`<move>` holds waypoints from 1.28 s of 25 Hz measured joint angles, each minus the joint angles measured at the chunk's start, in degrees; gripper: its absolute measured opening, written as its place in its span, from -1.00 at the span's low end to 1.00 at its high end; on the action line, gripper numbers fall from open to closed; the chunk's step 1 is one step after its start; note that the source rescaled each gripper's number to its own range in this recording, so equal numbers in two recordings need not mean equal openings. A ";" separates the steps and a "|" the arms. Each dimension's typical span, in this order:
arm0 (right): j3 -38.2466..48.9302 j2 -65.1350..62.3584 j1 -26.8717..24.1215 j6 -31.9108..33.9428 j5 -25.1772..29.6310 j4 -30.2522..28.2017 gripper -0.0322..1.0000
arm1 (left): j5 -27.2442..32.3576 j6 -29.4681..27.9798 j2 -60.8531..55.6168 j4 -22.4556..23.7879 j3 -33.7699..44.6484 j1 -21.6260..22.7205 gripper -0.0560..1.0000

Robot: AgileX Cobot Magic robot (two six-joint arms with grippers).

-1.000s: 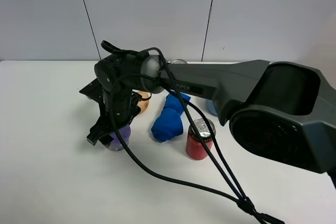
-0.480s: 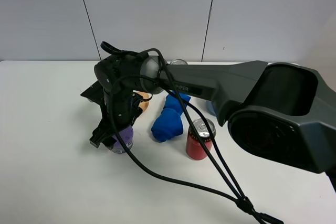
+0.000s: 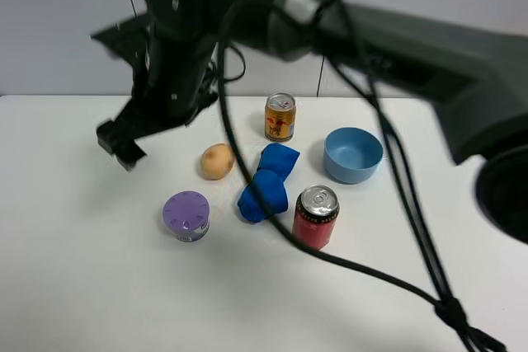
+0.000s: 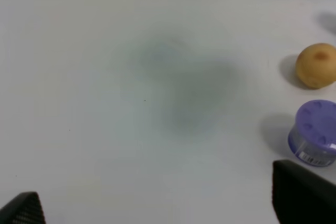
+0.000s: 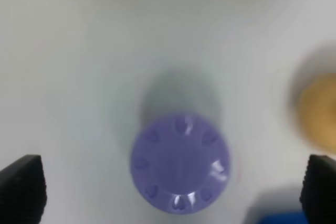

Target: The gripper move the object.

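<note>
The object, a squat tin with a lilac dimpled lid (image 3: 186, 215), stands upright on the white table left of the blue cloth. It also shows in the right wrist view (image 5: 180, 168) and the left wrist view (image 4: 313, 134). My right gripper (image 3: 122, 139) hangs high above the table, up and left of the tin, reaching across from the right. In the right wrist view the right gripper (image 5: 170, 192) is open and empty, its jaws wide apart with the tin far below. My left gripper (image 4: 163, 203) is open and empty over bare table, left of the tin.
A potato (image 3: 217, 161) lies behind the tin. A crumpled blue cloth (image 3: 266, 183), a red soda can (image 3: 315, 218), a yellow can (image 3: 280, 116) and a blue bowl (image 3: 353, 155) stand to the right. Black cables (image 3: 363, 269) trail over the table's front right.
My right gripper was down around the tin; it has let go and risen up and to the left. The tin now stands free on the table.
</note>
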 joint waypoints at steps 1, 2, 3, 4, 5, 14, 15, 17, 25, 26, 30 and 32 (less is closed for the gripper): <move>-0.50 -2.54 0.05 0.28 0.03 -0.42 0.97 | 0.00 0.00 0.00 0.00 0.00 0.00 1.00; -0.73 -5.65 0.05 0.47 0.11 -1.27 0.97 | 0.00 0.00 0.00 0.00 0.00 0.00 1.00; -0.84 -8.76 0.05 0.86 0.06 -2.43 0.97 | 0.00 0.00 0.00 0.00 0.00 0.00 1.00; -0.84 -11.32 0.05 1.21 0.10 -4.00 0.97 | 0.00 0.00 0.00 0.00 0.00 0.00 1.00; -0.84 -14.29 0.05 1.65 0.24 -5.25 0.97 | 0.00 0.00 0.00 0.00 0.00 0.00 1.00; -0.91 -36.96 0.05 3.88 5.46 -22.23 1.00 | 0.00 0.00 0.00 0.00 0.00 0.00 1.00; -0.91 -38.74 0.05 3.88 6.86 -24.15 1.00 | 0.00 0.00 0.00 0.00 0.00 0.00 1.00; -0.77 -42.93 -0.09 3.61 8.40 -28.39 1.00 | 0.00 0.00 0.00 0.00 0.00 0.00 1.00; 0.20 -57.84 -14.79 3.24 9.02 -29.49 1.00 | 0.00 0.00 0.00 0.00 0.00 0.00 1.00; 1.17 -59.45 -19.03 2.60 9.02 -28.49 1.00 | 0.00 0.00 0.00 0.00 0.00 0.00 1.00; 8.73 -68.29 -34.83 -0.30 9.02 -22.31 1.00 | 0.00 0.00 0.00 0.00 0.00 0.00 1.00; 15.07 -74.03 -41.17 -0.97 9.08 -18.78 1.00 | 0.00 0.00 0.00 0.00 0.00 0.00 1.00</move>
